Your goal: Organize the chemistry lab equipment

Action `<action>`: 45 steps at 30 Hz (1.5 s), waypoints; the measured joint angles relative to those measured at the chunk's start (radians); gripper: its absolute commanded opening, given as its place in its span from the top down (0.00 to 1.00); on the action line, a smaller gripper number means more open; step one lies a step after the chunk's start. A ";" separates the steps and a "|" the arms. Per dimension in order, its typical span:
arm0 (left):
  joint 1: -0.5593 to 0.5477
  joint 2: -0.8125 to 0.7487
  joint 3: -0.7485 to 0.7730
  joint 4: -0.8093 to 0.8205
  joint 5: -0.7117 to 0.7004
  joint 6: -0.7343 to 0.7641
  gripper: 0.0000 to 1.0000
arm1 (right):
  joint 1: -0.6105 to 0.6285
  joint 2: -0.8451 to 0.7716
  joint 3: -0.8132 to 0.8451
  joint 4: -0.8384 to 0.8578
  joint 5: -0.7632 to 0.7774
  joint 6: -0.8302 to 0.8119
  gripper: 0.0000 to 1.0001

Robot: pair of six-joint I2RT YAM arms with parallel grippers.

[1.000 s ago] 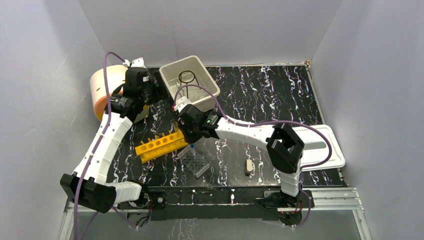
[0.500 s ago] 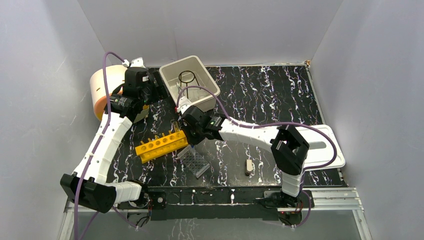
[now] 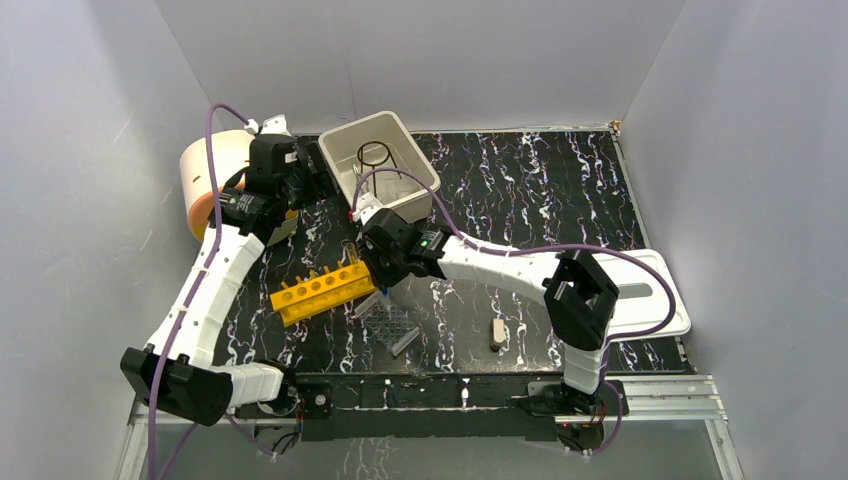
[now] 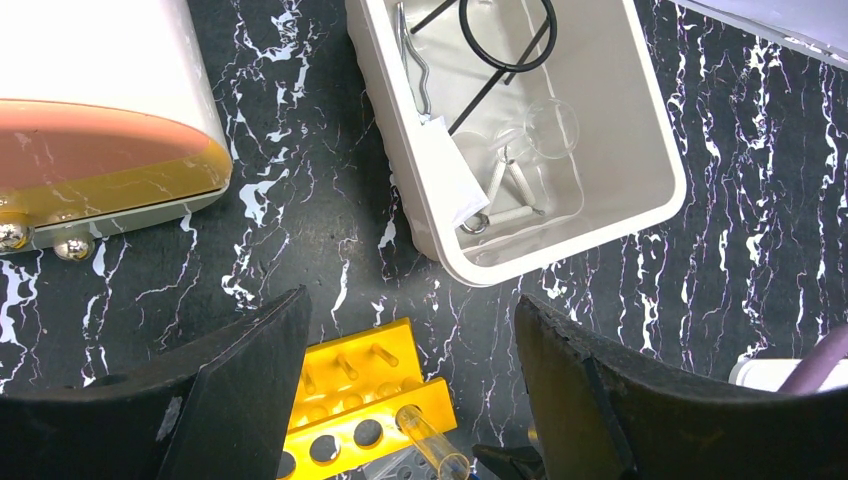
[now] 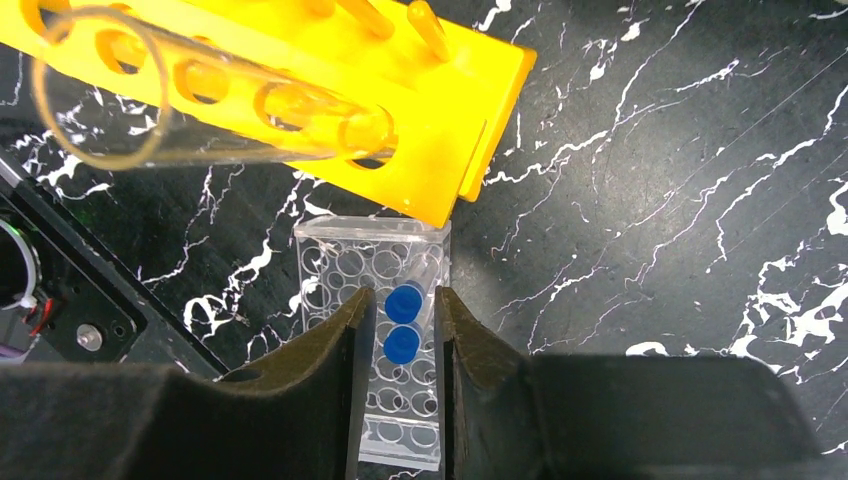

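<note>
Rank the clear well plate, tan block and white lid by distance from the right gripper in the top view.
1. The clear well plate, just nearside of the right gripper.
2. The tan block, off to its right, near the front edge.
3. The white lid, at the table's far right.

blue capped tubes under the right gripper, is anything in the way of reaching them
Nothing visible. Both blue capped tubes sit in the clear rack, showing straight through the gap of the right gripper; the yellow rack lies beyond.
</note>
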 measured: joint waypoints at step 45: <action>0.002 -0.368 0.134 -0.351 0.000 -0.016 0.02 | -0.309 -0.800 -0.055 -0.459 0.655 -0.003 0.01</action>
